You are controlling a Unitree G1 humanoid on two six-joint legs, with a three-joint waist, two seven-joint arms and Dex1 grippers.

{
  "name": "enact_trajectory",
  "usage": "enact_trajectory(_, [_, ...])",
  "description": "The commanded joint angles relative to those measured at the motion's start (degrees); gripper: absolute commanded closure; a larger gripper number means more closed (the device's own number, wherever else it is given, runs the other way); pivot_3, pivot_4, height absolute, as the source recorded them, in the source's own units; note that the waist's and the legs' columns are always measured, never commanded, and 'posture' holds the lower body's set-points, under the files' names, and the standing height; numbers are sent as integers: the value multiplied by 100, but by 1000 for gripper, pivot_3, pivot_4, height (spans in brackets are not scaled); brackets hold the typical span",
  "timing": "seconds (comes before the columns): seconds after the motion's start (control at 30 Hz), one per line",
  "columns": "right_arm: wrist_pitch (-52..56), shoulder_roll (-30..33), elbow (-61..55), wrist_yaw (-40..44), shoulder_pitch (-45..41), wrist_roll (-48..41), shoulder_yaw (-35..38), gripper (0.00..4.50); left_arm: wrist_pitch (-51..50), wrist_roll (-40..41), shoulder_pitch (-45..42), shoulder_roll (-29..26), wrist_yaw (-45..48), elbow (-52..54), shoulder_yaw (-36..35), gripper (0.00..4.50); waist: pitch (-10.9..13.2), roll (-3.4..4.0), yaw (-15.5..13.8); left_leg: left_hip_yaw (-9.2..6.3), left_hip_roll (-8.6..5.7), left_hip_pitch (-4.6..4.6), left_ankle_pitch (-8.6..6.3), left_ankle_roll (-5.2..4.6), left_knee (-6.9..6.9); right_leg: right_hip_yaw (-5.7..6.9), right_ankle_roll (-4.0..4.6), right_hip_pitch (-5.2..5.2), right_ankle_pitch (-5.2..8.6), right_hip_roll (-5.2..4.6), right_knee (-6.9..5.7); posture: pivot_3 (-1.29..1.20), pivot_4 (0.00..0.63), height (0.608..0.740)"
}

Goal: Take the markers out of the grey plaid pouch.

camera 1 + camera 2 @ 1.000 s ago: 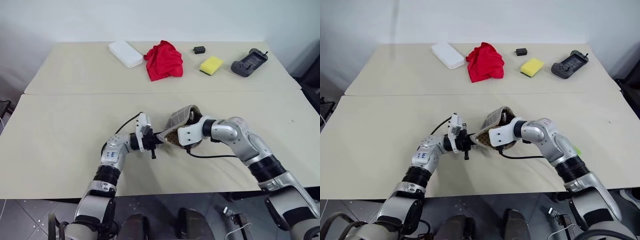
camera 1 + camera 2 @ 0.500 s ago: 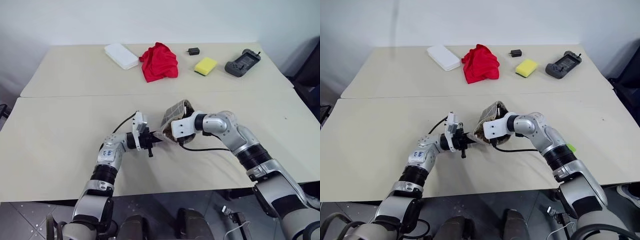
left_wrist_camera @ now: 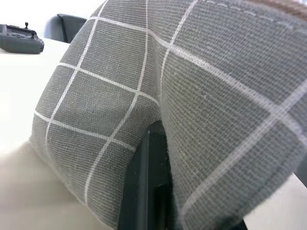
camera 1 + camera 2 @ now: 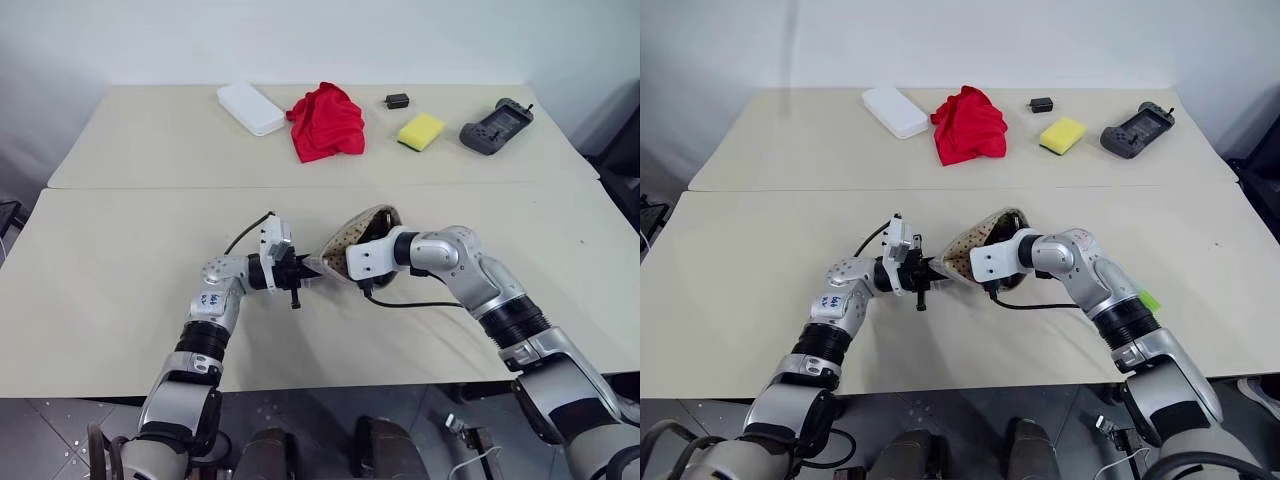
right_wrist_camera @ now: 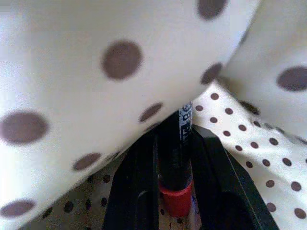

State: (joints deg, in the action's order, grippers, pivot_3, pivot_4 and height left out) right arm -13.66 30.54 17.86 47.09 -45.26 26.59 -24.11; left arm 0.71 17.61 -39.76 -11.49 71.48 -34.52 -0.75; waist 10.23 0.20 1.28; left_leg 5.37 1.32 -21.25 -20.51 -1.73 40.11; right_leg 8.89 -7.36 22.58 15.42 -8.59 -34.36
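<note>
**Two jaws on one pouch, one marker caught inside**

Head views: one grey plaid pouch (image 4: pixel 352 243) hangs above the pale, smooth tabletop (image 4: pixel 120 250), stretched between both arms. The left gripper (image 4: pixel 306 270) has its jaws pinched tight on the pouch's corner. The right gripper (image 4: pixel 992 262) reaches into the open mouth, where tan dotted lining shows. Beyond the jaws, well apart, lie five things: one flat white box (image 4: pixel 251 107), one crumpled red cloth (image 4: pixel 327 120), one small black block (image 4: pixel 398 100), one yellow sponge (image 4: pixel 422 130) and one grey handheld controller (image 4: pixel 496 125).

Left wrist view: woven grey fabric crossed by thin white grid lines folds over a black finger (image 3: pixel 144 191), the cloth clamped at the jaws.

Right wrist view: cream lining with brown dots bulges around the jaws. Between the two black fingers (image 5: pixel 132 191) stands one marker (image 5: pixel 177 158), a slim dark stick with a red band and a printed label; the jaws are narrowed onto it, touching both sides.
</note>
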Motion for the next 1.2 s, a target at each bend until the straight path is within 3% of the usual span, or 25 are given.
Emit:
enact_trajectory(0.03, [82,286,-307,361,231,-332,202,3901,352,89,-10,-61,-168,136,-157,4500,0,0,-5,0,-3,-2,0,0,0,2,0,0,0,0,1,0,150,740])
enact_trajectory(0.4, [-317,515,-591,504,630,-1677,1036,3901,781,10,381,-268,-229,209,-23,4500,1,-1,12,-5,-24,-3,0,0,-7,4,0,0,0,0,13,0,150,740])
enact_trajectory(0.5, [77,539,-685,572,854,-2063,1278,3901,779,-19,553,-288,-253,358,43,4500,1,-1,6,-6,-24,-3,0,0,-7,6,-1,-2,0,-1,13,0,150,740])
enact_trajectory(0.7, [-316,629,-1043,1305,1187,-2957,1357,3901,674,27,731,-330,-319,645,97,4500,1,-1,-6,-7,-25,-3,0,-1,-7,5,-1,-3,-1,-1,16,0,150,740])
enact_trajectory(0.83, [-475,1031,-1112,1892,1337,-3317,1438,3901,616,54,752,-384,-356,726,112,4500,3,0,-43,-8,-24,-3,0,-1,-7,4,-1,-3,-1,-1,16,0,150,740])
enact_trajectory(0.97, [-331,1219,-1229,1962,1215,-3432,1532,3903,603,81,742,-405,-391,747,129,4500,3,0,-95,-8,-23,-2,-1,-2,-6,4,-1,-2,-1,0,18,0,150,740])
enact_trajectory(1.03, [-190,1260,-1410,2074,1228,-3716,1639,4414,597,94,749,-401,-423,770,155,4500,5,2,-107,-9,-20,0,-1,-2,-6,3,-1,0,-1,2,16,0,150,740])
enact_trajectory(1.2, [779,1442,-2035,2366,1488,-4644,1973,4465,577,116,706,-325,-493,757,138,4500,5,1,-183,-11,-22,-4,-2,-3,-4,8,-1,-4,-1,-2,19,0,150,740])
